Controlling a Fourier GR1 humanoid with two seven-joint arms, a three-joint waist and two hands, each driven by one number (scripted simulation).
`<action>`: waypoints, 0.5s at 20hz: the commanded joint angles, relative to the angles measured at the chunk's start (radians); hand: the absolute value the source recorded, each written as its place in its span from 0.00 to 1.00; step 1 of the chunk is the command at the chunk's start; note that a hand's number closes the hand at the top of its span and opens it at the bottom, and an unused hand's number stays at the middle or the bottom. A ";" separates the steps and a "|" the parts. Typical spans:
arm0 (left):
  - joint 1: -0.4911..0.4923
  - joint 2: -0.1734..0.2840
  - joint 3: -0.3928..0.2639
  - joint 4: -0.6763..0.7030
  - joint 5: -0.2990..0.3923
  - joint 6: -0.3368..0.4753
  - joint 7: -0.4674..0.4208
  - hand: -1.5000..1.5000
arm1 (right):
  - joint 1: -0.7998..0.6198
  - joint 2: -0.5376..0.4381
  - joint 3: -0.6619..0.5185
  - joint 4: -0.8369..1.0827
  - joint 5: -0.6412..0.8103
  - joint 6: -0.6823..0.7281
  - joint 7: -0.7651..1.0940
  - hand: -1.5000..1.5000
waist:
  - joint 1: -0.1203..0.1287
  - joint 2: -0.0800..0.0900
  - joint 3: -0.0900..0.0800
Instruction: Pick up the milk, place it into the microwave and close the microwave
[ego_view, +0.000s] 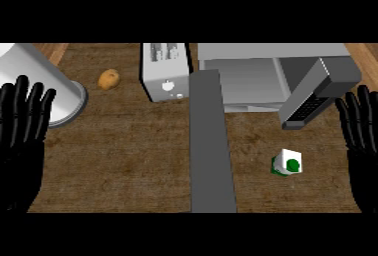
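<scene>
The small white milk carton with a green spot (288, 162) stands upright on the brown wooden counter (133, 165), below and to the left of the black right hand (359, 120). That hand shows at the view's right edge, fingers straight and up, holding nothing; it is apart from the carton. The black left hand (26, 112) rests likewise at the view's left edge, fingers straight, unladen.

The step in hand, as I judge it, is the reach and grasp, not yet begun. The right hand is the nearer one and should come down and inward toward the carton, approach from its right side, and curl fingers and thumb round the body while keeping it upright. The microwave's open dark grey door lies just left of the carton, so a rightward approach avoids it.

Beyond the right hand's fingertips, up and left, the grey microwave (244, 80) stands open, its dark door (317, 95) swung out toward me. The carton should go up and left, passing right of that door's edge

Further left sit a white toaster (164, 75), a brown potato (108, 79) and a grey cylinder (44, 82)
</scene>
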 joint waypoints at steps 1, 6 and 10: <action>-0.036 0.043 0.036 0.005 0.030 -0.036 0.020 0.00 | 0.031 0.002 -0.004 -0.052 -0.037 0.024 -0.026 0.00 | 0.005 0.020 -0.033; -0.085 0.027 0.047 0.123 0.051 -0.049 -0.019 0.00 | -0.032 0.081 0.147 0.012 0.068 0.001 -0.116 0.00 | 0.012 0.023 -0.034; 0.009 0.030 0.125 0.164 0.139 -0.075 -0.016 0.00 | 0.063 0.028 0.187 -0.140 0.032 0.065 0.045 0.00 | 0.010 0.021 -0.034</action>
